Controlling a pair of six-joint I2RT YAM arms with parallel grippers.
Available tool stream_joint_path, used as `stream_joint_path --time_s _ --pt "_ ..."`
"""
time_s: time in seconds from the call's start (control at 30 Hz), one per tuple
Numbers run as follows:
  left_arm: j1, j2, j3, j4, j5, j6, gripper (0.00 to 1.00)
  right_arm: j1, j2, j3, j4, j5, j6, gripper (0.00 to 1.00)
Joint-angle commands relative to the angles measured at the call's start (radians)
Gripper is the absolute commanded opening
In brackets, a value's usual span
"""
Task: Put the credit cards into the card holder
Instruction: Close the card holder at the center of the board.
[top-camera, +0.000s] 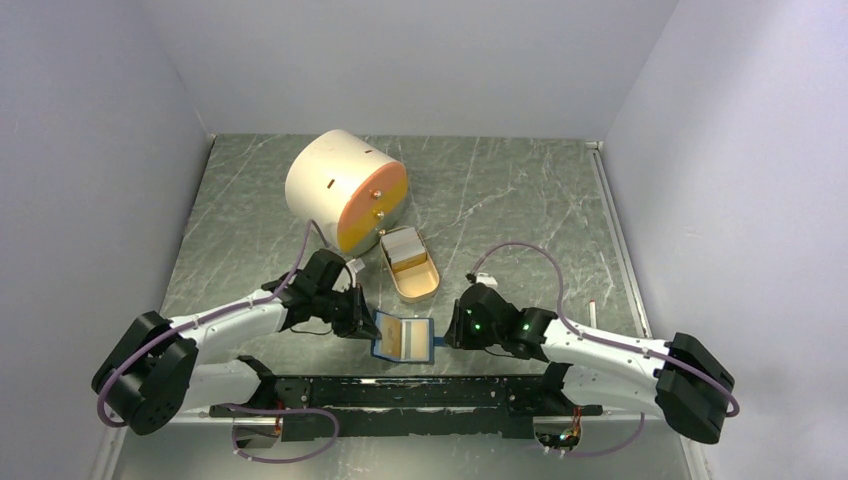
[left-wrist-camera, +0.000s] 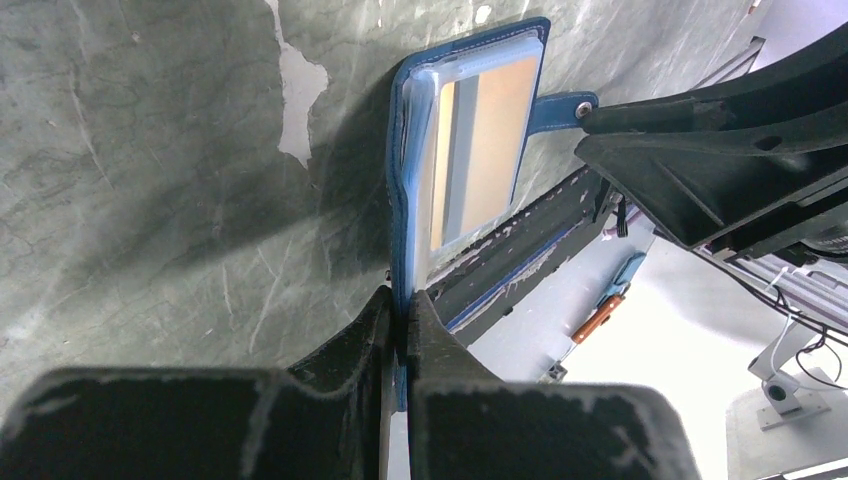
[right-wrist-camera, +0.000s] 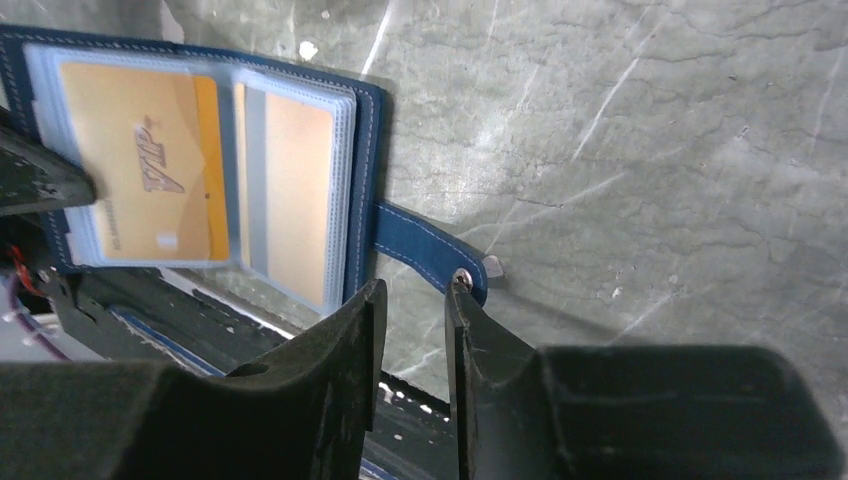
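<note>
The card holder (top-camera: 402, 338) lies open on the grey-green marbled worktop (top-camera: 520, 200), close to the near edge, between the two arms. The left end effector (left-wrist-camera: 402, 303) is clamped on its left edge, both fingers pressed together on the blue cover, which the left wrist view shows raised on edge. Inside are clear sleeves and an orange card marked "VIP" (right-wrist-camera: 150, 160).

The right end effector (right-wrist-camera: 415, 300) stands with its fingers apart and nothing between them. The holder's small closing tab (right-wrist-camera: 420, 252) reaches out to the right, and its metal snap (right-wrist-camera: 462, 280) sits just at the tip of one finger.

The credit cards (top-camera: 402, 246) are a whitish stack in the far end of a tan oval dish (top-camera: 425, 287), behind the holder and apart from it. A big cream cylinder with an orange face (top-camera: 340, 185) lies just beyond the dish.
</note>
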Motion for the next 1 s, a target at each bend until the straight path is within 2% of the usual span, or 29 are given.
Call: stream_joint_path --time_s 0.0,0.3,0.47,0.63,0.8,0.9,0.97 --pt "0.007 -0.017 -0.016 0.033 0.002 -0.013 0.09 0.009 -0.06 -0.026 0.006 0.086 0.093 0.32" --pt "0.008 -0.005 -0.016 0.045 0.014 -0.011 0.09 0.01 -0.144 -0.039 -0.036 0.173 0.142 0.33" --pt "0.008 -0.003 -0.015 0.048 0.015 -0.014 0.09 0.009 -0.142 -0.058 -0.011 0.151 0.145 0.3" --pt "0.007 -0.003 -0.017 0.051 0.016 -0.016 0.09 0.01 -0.141 -0.08 0.087 0.092 0.144 0.29" --pt "0.008 -0.01 -0.012 0.045 0.014 -0.017 0.09 0.01 -0.159 -0.055 0.072 0.098 0.176 0.34" --pt "0.008 -0.017 -0.014 0.047 0.015 -0.022 0.09 0.029 -0.158 -0.016 0.024 0.143 0.198 0.34" --pt "0.007 -0.018 -0.018 0.051 0.016 -0.024 0.09 0.064 -0.13 0.02 -0.011 0.192 0.219 0.39"
